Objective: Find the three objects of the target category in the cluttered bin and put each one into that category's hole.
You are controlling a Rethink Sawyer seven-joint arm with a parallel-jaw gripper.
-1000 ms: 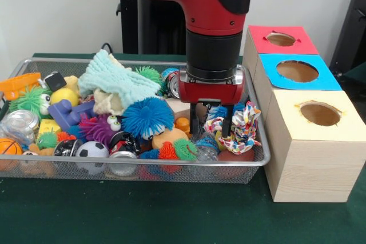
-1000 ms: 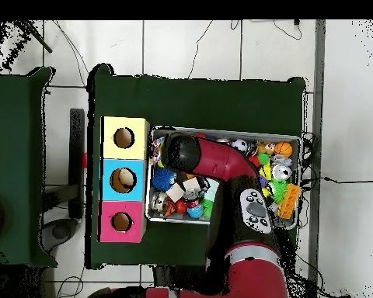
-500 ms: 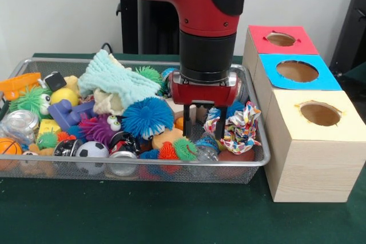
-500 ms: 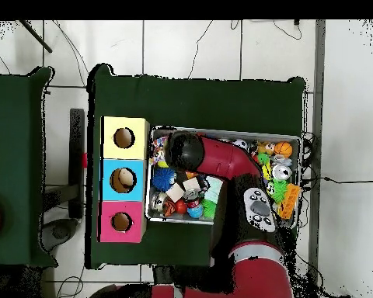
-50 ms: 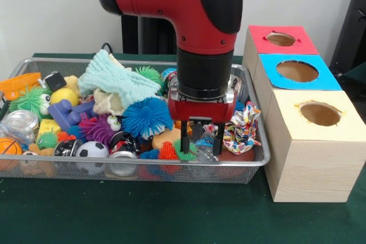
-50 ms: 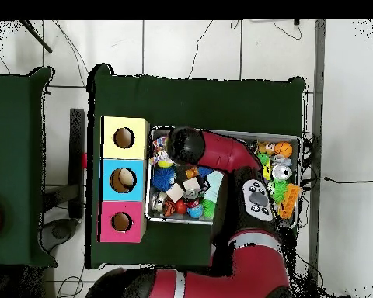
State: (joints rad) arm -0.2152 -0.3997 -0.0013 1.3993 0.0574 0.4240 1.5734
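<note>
The gripper (image 5: 200, 143) has shifted across the bin toward the camera-side rim and a little leftward over the past second, away from the patterned cloth (image 5: 242, 128) it stood against before. Its two fingers now hang spread, with nothing visibly held between them, just above the clutter at the front edge of the wire mesh bin (image 5: 143, 167).

Going left to right in the front view: an orange ball (image 5: 9, 147) and green spiky toys sit at the bin's left end, a soccer ball (image 5: 91, 151) at the front rim, a blue spiky ball (image 5: 147, 116) at centre under a pale green towel (image 5: 117, 78), then the gripper, the cloth, and three boxes outside the bin: yellow box (image 5: 311, 152) nearest, blue box (image 5: 297, 72) and red box (image 5: 281, 40) behind it.

The task sentence does not name the target category, so which items are wanted cannot be told. The step in hand looks like the search and pick. The next move probably calls for a short descent onto the clear plastic item beneath the fingers, then a firm closing.
</note>
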